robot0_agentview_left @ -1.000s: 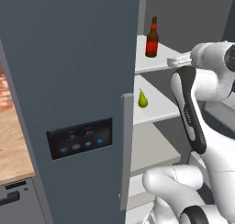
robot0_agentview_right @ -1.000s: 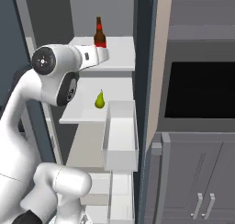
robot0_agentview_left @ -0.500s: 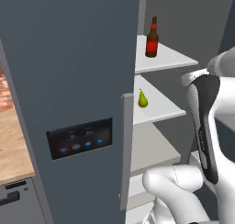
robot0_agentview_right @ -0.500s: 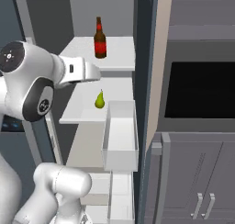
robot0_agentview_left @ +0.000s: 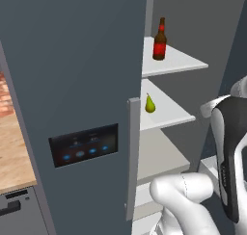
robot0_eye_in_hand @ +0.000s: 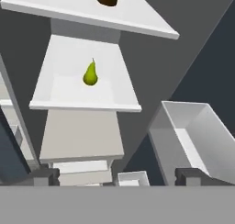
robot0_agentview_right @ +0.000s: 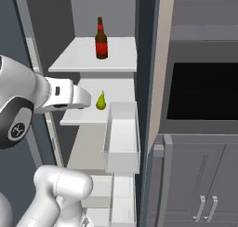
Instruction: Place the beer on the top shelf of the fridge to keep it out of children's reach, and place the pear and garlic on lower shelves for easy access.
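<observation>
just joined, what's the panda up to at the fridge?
It's stocking the open fridge. The beer stands upright on the top shelf, and the pear sits on the shelf below. The gripper is open and empty, in front of the shelves and facing them. The garlic is on neither of those two shelves, so that part looks undone.
</observation>
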